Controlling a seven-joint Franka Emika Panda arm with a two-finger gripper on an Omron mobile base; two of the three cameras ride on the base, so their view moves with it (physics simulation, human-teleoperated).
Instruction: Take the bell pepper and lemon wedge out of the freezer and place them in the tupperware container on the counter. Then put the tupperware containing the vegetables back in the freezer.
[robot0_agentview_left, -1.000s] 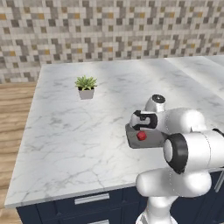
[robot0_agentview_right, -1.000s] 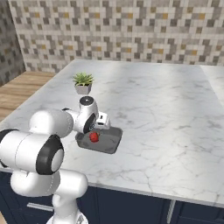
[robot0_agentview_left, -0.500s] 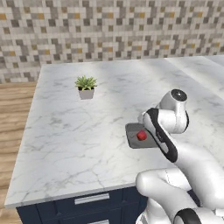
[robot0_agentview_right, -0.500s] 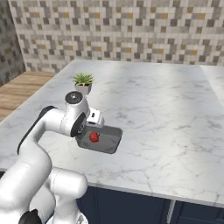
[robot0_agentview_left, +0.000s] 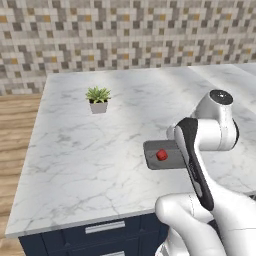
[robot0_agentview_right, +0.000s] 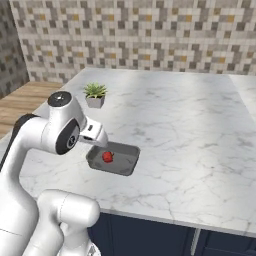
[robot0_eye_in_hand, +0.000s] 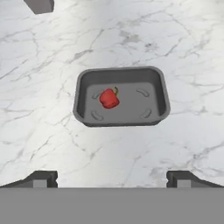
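Spreading beneath the pincer on every side was the large white marble-patterned, grey-veined countertop (robot0_agentview_left: 100, 145), carried on navy blue drawers with silver handles (robot0_agentview_left: 105, 227). Behind it, on the far side from the pincer, rose a wall of small beige, grey and brown mosaic tiles (robot0_agentview_left: 125, 35).

The two-finger dark pincer (robot0_eye_in_hand: 111, 178) hung above the counter with its tips spread wide apart, one showing at each lower corner of the hand view and nothing between them. It touched nothing.

Below the pincer and a little ahead of it along the line of the hand view lay the shallow rectangular dark grey tupperware tray with rounded corners and a flared rim (robot0_eye_in_hand: 122, 72), sitting flat on the marble. In the left base view the tray (robot0_agentview_left: 150, 155) was partly hidden behind the white forearm; in the right base view the tray (robot0_agentview_right: 127, 160) lay just beside and beneath the white wrist.

Farther from the pincer, well apart from the tray and toward the tiled wall, stood a small green potted plant in a pale grey pot (robot0_agentview_left: 98, 100), upright on the counter.

Inside the tray, left of its middle as the hand view showed it, rested the small glossy red bell pepper with a short yellowish stem (robot0_eye_in_hand: 109, 98), on the tray floor and clear of the walls, well below the spread tips.
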